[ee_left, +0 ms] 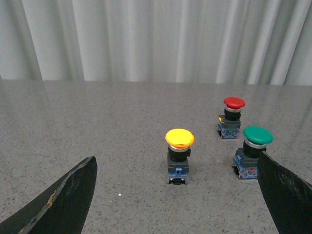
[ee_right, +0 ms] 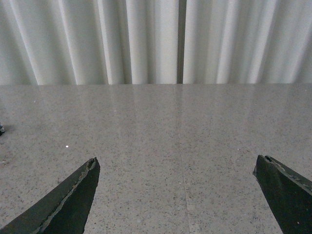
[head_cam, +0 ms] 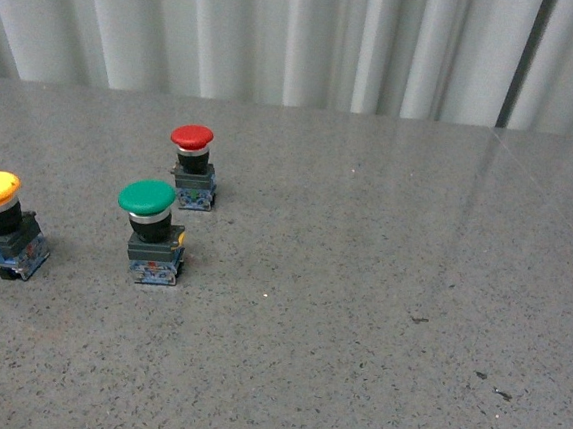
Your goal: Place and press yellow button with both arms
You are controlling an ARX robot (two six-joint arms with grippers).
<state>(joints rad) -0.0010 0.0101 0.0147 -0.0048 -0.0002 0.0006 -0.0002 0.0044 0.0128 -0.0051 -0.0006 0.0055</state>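
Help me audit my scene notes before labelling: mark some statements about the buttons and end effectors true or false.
1. In the front view, the yellow mushroom-capped push button stands leftmost of the three. True.
2. The red mushroom-capped push button stands farther from the robot than the green mushroom-capped push button. True.
3. The green button lies on its side. False: it stands upright.
4. The left end effector is shut on the yellow button. False: it is open and holds nothing.
5. The right end effector is open. True.
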